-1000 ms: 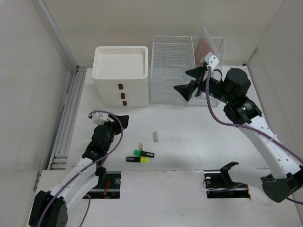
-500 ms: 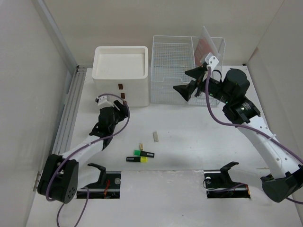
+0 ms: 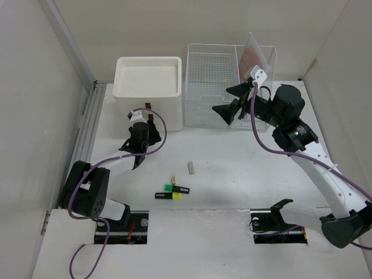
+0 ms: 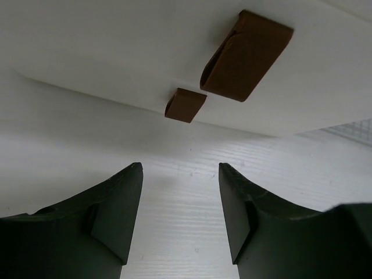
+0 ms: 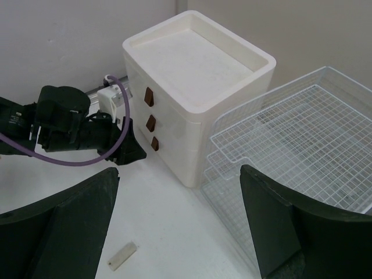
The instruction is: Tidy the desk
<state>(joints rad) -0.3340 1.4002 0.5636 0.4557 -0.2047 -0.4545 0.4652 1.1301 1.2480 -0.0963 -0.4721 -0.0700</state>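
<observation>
- The left gripper (image 4: 180, 195) is held low over the desk (image 3: 232, 157), just in front of the near face of the white drawer box (image 3: 148, 93). Its jaws are parted and nothing is caught between them.
- The gap between the jaws is lined up below the lowest brown pull tab (image 4: 186, 104), with a second tab (image 4: 245, 55) seen above it. A drawer is judged to be the target, to be opened for storage.
- The right gripper (image 5: 179, 174) is spread wide and empty. It is raised beside the wire tray rack (image 3: 212, 87) at the far right, apparently kept clear of the left arm's work.
- The desk is seen as the broad white tabletop enclosed by pale walls, spread beneath both arms.
- Two highlighters (image 3: 173, 192) are found lying side by side near the middle of the desk. A small stick-like item (image 3: 172, 180) lies just beyond them and a pale block (image 3: 190, 167) a little farther off.
- With these items loose on the open surface, the tidying is judged to be at an early stage.
</observation>
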